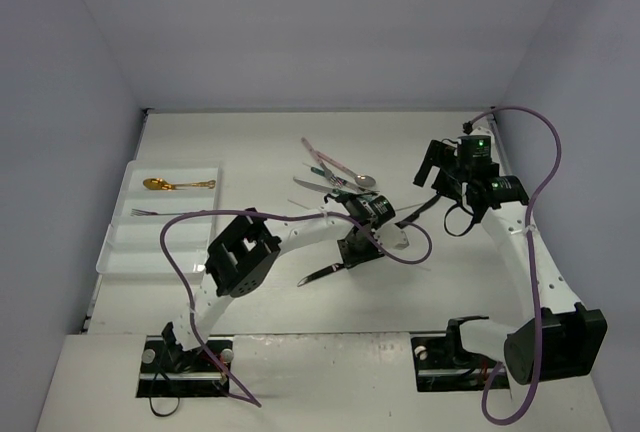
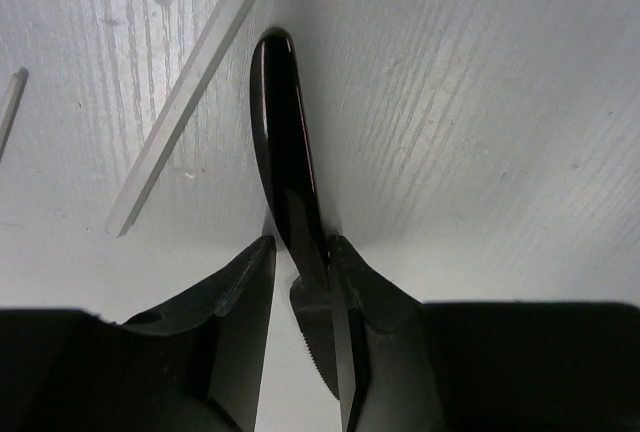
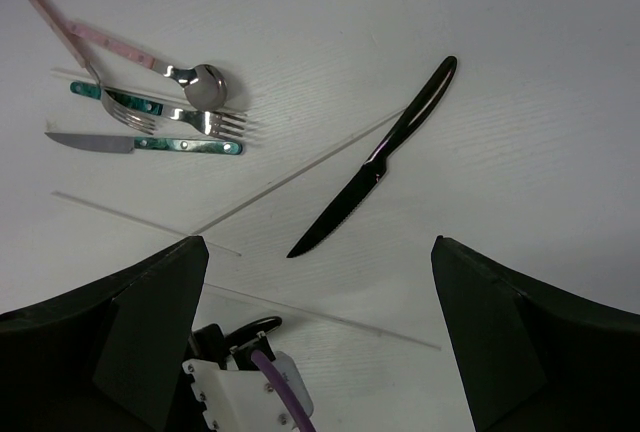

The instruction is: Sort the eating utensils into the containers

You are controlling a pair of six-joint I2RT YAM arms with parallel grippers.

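Note:
My left gripper is at the table's middle, jaws closing on the neck of a black knife. Its handle points away from the gripper and its serrated blade sticks out toward the near left. A second black knife lies flat on the table. My right gripper hovers open above the table on the right, holding nothing. A pink-handled spoon, a green-handled fork and a green-handled knife lie clustered together. The white divided tray at the left holds a gold spoon and a fork.
Thin clear sticks lie on the table, one beside the knife at my left gripper and others under my right gripper. Purple cables loop over both arms. Grey walls close in the table on the left, back and right.

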